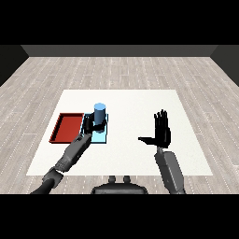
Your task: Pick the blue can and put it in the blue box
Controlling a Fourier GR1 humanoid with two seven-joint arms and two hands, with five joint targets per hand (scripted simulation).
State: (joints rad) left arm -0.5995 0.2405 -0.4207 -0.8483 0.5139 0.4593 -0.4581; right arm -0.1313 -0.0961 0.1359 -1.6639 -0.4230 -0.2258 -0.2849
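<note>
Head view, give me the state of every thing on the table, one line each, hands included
blue can: upright, over the light blue tray, held by the left hand.
left hand: fingers curled round the blue can.
right hand: open, fingers straight, thumb out to the side, holding nothing.
light blue tray: flat on the table, beside the red tray.
red tray: flat on the table, nothing in it.

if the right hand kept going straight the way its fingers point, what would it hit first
Nothing, as far as the picture shows. The right hand is open with its fingers aimed away from the robot, over bare white table. The blue can and both trays lie well off to its left.
</note>
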